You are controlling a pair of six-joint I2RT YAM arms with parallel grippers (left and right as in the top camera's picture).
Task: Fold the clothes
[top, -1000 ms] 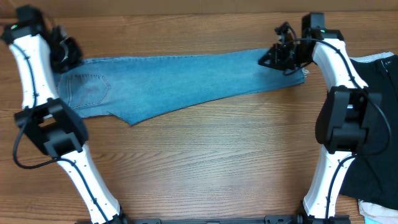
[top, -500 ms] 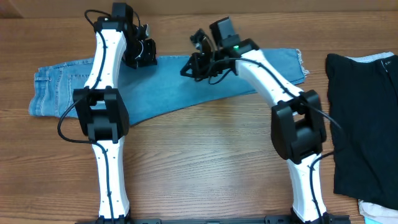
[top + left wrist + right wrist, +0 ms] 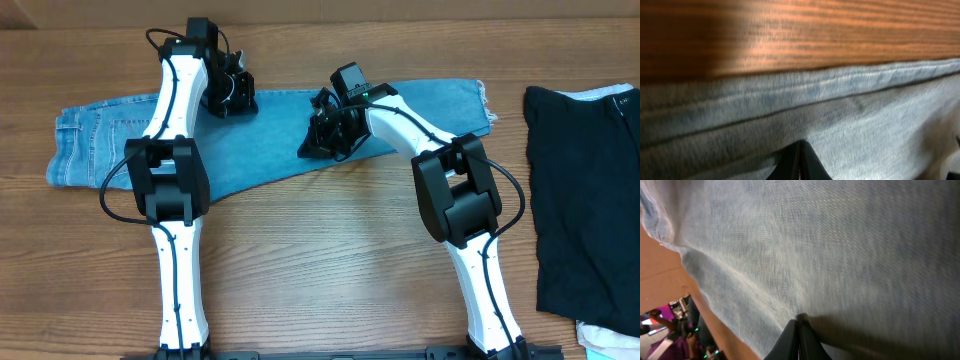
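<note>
1. Overhead:
   - The light blue denim jeans lie flat along the far side of the wooden table. The waist is at the left and the frayed hem at the right.
   - The left gripper sits on the far edge of the jeans.
   - The right gripper sits on the near edge, close to the middle of the leg.
   - From this height the fingertips of both are hidden under their own black housings, so the view does not show how far apart they are.
   - Only this view shows a black garment spread at the table's right, well apart from the jeans. A small white cloth shows at the near right corner.

2. Left wrist:
   - The left gripper has its 2 dark fingers clenched into 1 point that touches the denim.
   - Whether any cloth is pinched between them cannot be told.
   - A stitched double seam runs along the garment's edge, with bare striped wood grain beyond it.
   - The picture is blurred.

3. Right wrist:
   - The right gripper is also closed tight, its tips meeting on the denim.
   - No caught fold can be made out.
   - The fine diagonal weave shows clearly here, pale and soft.
   - A thick rolled edge shows at the upper left, beside a strip of brown table.
</note>
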